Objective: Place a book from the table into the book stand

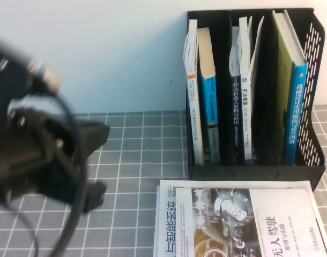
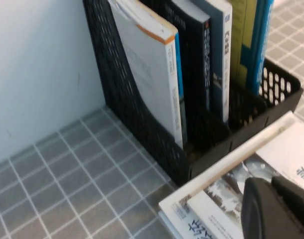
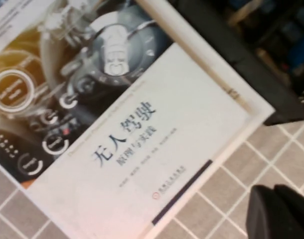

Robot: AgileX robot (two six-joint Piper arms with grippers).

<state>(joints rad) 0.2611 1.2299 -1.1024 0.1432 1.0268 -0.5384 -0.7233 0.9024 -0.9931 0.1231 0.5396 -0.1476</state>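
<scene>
Book stand [image 1: 308, 160] at back wall, three slots, all already holding upright books; right slot has most room. Book [image 1: 244, 225] flat on table [image 1: 136, 160], touching stand's front, not lifted. Task barely begun: grasp, upend, insert all left. Left gripper [image 1: 91, 166] hovers high, well left of book, holding nothing, finger spread unclear. Right gripper [image 3: 281, 211] above bare table right of book, can't tell fingers.
</scene>
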